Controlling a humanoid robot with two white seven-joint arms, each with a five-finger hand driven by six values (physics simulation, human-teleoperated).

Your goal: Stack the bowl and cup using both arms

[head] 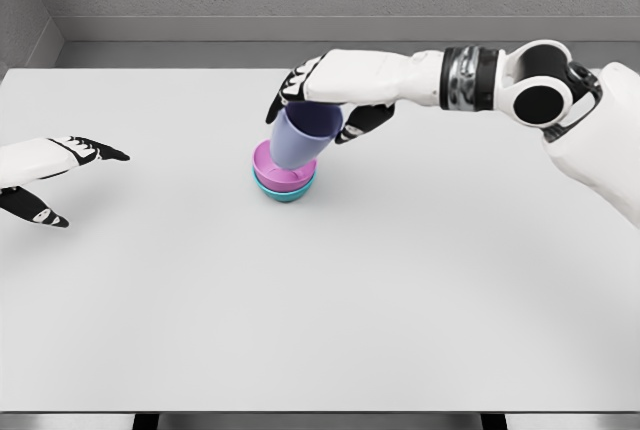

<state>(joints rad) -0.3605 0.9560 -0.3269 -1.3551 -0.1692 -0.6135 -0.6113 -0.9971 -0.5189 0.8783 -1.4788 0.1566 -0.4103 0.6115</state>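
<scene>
Fingers, right hand (322,110): clamped around the top of the lavender cup (303,139), black fingertips (278,102) hooked over the far-left side of its rim and the thumb showing on the near-right side, so we've got it pinched from above.

Cup: tilted, base pointing down into the pink bowl (281,169). Whether the base is touching the bowl or just above it, we honestly can't tell from up here.

Why the top grip: our guess is that holding it by the rim keeps the lower half free to drop into the bowl without knuckles hitting anything.

Bowls: the pink one already sits nested in a teal bowl (284,191), only a thin teal edge peeking out underneath. Stack is a bit left of centre on the white tabletop (400,300).

Fingers, left hand (55,168): spread and holding nothing, parked at the left edge of our view just over the tabletop, well apart from the stack.

Why it's over there: looks to us like its part is done and it's keeping clear.

In the way: nothing really, no other objects near the stack. The only thing we'd watch is the tilt, since a cup released at that angle could lean on the bowl wall or tip out.
</scene>
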